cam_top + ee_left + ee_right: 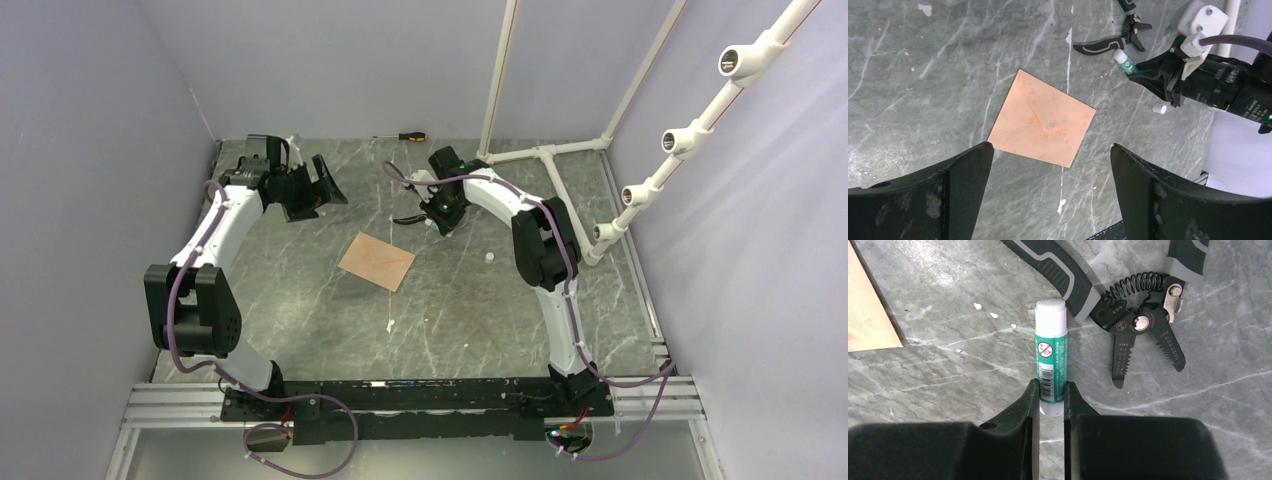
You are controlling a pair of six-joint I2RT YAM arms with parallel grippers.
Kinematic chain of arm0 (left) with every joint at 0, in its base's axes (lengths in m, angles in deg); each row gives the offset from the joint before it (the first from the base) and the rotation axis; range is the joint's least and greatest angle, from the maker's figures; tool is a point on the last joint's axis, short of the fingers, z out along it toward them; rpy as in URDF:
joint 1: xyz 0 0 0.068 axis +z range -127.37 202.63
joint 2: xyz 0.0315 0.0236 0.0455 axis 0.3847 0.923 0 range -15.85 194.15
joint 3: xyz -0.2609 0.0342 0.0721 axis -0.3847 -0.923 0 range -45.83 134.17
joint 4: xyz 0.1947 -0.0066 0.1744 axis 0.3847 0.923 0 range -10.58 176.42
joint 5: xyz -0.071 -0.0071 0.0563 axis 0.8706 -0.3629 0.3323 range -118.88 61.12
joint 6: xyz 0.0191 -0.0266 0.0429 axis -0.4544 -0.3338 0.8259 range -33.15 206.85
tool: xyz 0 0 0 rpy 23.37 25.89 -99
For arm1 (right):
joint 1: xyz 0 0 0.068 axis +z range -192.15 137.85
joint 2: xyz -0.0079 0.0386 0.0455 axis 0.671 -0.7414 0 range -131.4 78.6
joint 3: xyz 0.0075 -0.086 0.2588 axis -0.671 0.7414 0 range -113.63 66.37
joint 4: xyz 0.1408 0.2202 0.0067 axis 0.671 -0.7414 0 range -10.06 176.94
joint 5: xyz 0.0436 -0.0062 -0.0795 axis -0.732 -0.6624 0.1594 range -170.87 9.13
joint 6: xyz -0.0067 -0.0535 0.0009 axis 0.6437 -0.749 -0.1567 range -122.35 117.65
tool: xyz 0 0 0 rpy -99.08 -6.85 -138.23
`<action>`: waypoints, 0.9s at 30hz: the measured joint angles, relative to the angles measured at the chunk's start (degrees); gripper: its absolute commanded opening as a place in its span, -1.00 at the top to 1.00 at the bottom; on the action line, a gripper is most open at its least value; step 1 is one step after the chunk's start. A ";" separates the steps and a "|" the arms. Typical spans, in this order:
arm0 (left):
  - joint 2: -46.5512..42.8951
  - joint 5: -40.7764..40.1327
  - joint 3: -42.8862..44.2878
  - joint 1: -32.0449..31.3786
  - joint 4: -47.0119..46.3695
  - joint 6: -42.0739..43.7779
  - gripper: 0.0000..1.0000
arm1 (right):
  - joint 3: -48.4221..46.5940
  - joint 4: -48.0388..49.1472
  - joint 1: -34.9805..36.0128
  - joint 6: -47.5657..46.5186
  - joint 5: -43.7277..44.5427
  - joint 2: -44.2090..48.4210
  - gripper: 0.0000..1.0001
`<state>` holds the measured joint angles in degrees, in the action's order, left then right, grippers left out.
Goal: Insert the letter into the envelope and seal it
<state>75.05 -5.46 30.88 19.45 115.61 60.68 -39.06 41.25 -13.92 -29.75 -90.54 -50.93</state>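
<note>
The kraft-brown envelope (377,260) lies flat mid-table with its triangular flap folded down; it also shows in the left wrist view (1043,120), and one corner shows in the right wrist view (868,315). The letter is hidden or out of view. My right gripper (1050,390) is shut on a green-and-white glue stick (1051,355) low over the table, just right of the envelope, also seen from above (440,215). My left gripper (318,190) is open and empty, raised at the back left, its fingertips (980,155) wide apart behind and left of the envelope.
Black wire strippers (1143,325) lie just beyond the glue stick. A small white cap (1160,108) lies on the table right of the envelope. A screwdriver (410,136) lies at the back edge. A white pipe frame (545,155) stands at the back right.
</note>
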 measured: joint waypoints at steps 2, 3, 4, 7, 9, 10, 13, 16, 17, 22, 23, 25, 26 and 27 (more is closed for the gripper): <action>0.00 0.92 0.02 0.00 -0.37 0.00 -0.85 | 0.07 0.07 0.09 0.22 0.09 0.11 0.82; 0.00 1.42 0.02 0.00 -0.68 -0.02 -0.85 | 0.26 0.13 0.11 0.33 -0.11 0.22 0.82; 0.00 2.05 0.00 0.00 -1.09 -0.02 -0.85 | 0.61 0.28 0.11 0.59 -0.46 0.48 0.82; 0.00 4.52 -0.33 0.00 -3.23 -0.22 -0.85 | 3.43 1.05 0.09 1.81 -2.45 2.78 0.81; -0.07 6.58 -1.33 0.00 -5.18 -0.66 -0.85 | 6.36 1.55 0.00 3.30 -4.55 6.03 0.80; -0.07 7.74 -2.03 -0.02 -6.12 -1.01 -0.85 | 7.85 2.19 -0.04 4.09 -5.84 8.00 0.79; -0.07 11.39 -4.37 -0.17 -9.62 -2.89 -0.85 | 12.02 5.51 -0.09 7.37 -9.49 14.69 0.78; -0.07 14.80 -7.17 -1.14 -14.95 -6.16 -0.85 | 15.74 10.34 -0.11 12.20 -12.57 20.48 0.76; -0.07 15.85 -8.33 -1.70 -17.31 -7.43 -0.85 | 17.07 12.61 -0.13 14.56 -13.81 22.23 0.75; -0.02 19.76 -13.49 -5.66 -30.03 -14.25 -0.85 | 21.92 23.08 -0.26 28.28 -19.87 26.51 0.74; -0.02 20.28 -13.81 -6.38 -32.11 -15.43 -0.85 | 22.84 25.42 -0.26 31.43 -20.96 26.75 0.74; -0.02 21.14 -14.08 -7.72 -36.41 -17.22 -0.82 | 24.50 29.59 -0.26 37.05 -22.69 27.02 0.73; -0.02 21.55 -14.10 -8.09 -38.58 -18.16 -0.79 | 25.27 31.50 -0.26 39.58 -23.52 27.06 0.73; -0.02 21.77 -14.14 -8.26 -40.09 -18.73 -0.75 | 25.90 33.07 -0.28 41.86 -24.26 27.10 0.73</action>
<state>75.02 16.31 16.73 11.19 75.52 41.95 -13.16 74.32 -14.20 12.11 -114.80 -23.83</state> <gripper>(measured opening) 0.915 0.194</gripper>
